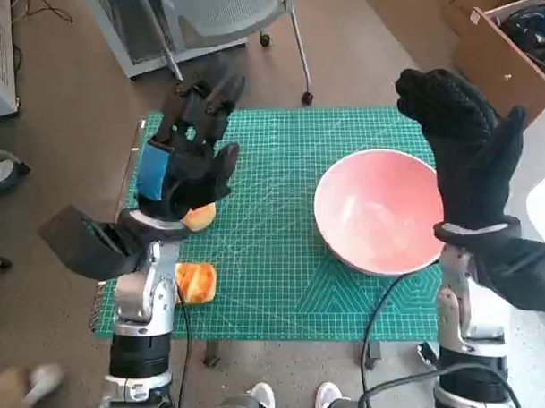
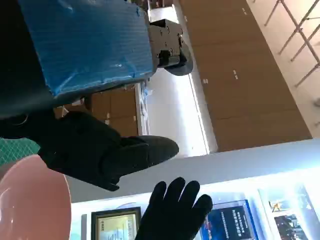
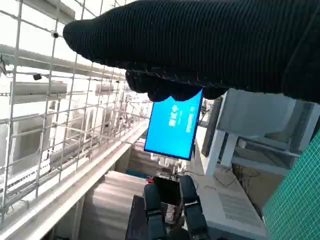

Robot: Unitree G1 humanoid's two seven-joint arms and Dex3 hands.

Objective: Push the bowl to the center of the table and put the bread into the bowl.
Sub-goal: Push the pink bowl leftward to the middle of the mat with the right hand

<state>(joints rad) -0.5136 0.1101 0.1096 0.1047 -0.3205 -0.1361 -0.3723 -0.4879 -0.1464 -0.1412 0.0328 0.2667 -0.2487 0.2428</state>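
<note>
Both hands raised and holding nothing; bowl off-centre, bread unlifted.

Head view: pink bowl (image 1: 377, 209) sits right of centre on the green mat (image 1: 284, 284); right hand (image 1: 463, 148), spread, hovers over its right rim and could tip it if it strikes high. Left hand (image 1: 186, 162), fingers loosely apart, overhangs one bread piece (image 1: 199, 217); another (image 1: 195, 282) lies lower left near the mat edge, liable to be knocked off. Left wrist view: bowl rim lower left, shelving beyond. Right wrist view: blue screen (image 3: 175, 122), wire grid.
</note>
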